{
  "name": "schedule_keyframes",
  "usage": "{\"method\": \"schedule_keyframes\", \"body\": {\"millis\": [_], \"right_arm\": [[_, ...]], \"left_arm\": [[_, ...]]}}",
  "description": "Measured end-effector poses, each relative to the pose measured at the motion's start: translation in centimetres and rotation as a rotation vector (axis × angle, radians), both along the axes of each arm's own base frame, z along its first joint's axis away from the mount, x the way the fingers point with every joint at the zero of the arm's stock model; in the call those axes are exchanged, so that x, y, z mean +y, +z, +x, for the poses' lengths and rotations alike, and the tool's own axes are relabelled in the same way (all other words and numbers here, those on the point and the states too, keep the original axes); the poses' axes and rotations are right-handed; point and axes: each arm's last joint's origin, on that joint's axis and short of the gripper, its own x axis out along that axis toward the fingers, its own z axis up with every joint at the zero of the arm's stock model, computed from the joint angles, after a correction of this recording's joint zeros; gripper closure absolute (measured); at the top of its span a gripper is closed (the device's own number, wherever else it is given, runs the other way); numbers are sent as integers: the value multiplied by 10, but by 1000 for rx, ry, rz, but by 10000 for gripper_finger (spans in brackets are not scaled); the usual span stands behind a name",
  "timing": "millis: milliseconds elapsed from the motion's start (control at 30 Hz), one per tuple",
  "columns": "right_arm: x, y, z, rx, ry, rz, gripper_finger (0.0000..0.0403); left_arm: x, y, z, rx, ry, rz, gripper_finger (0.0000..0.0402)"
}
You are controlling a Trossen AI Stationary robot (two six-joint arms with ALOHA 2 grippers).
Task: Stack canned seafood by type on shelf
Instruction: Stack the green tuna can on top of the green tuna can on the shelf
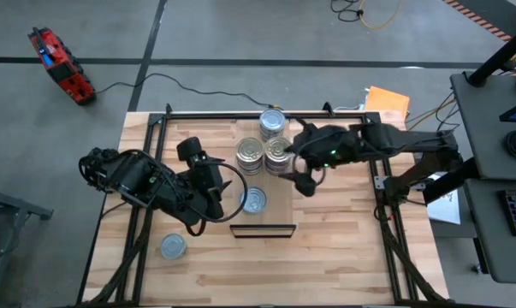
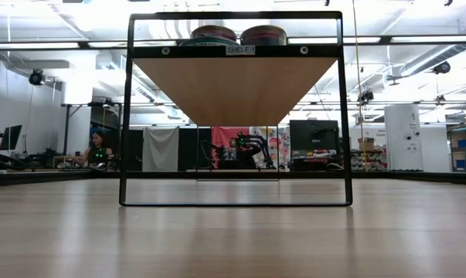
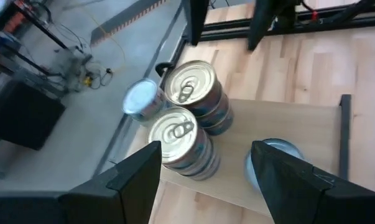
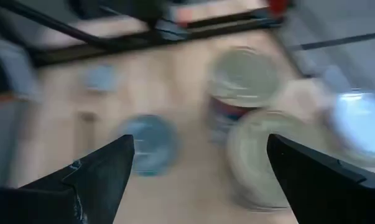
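The left gripper [image 1: 228, 195] hangs over the shelf's [image 1: 279, 210] left edge with its fingers [image 3: 134, 180] spread apart and nothing between them. Just beside it on the plank lies a single blue-grey-topped tin [image 1: 253, 200], flat and apart from the others. The right gripper [image 1: 293, 175] hovers over the shelf's right part, its fingers [image 4: 100, 171] wide apart and empty; it stands close to the ring-topped stacks, and whether it touches them cannot be told.

On the shelf's far half stand two stacks of ring-topped tins [image 1: 250, 155], side by side and touching, each several cans high in the left wrist view [image 3: 180, 140]. Behind them, at the plank's far end, sits another tin with a pale top [image 1: 272, 121]. One more pale-topped tin [image 1: 173, 246] lies off the shelf on the table [image 1: 326, 265], near the front left, well apart from the rest.

From table height the shelf is a black-framed stand with a label on its front edge [image 2: 240, 50], and tins show on top [image 2: 238, 34]. A red tool [image 1: 59, 64] lies on the floor beyond the table, and an orange sheet [image 1: 388, 99] at its far right corner.
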Motion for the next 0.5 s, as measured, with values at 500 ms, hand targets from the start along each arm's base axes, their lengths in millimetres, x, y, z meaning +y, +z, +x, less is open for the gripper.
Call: {"method": "schedule_keyframes", "body": {"millis": [500], "right_arm": [[84, -1, -39, 60, 241, 430, 44]], "left_arm": [[-22, -11, 0, 79, 41, -679, 169]]}}
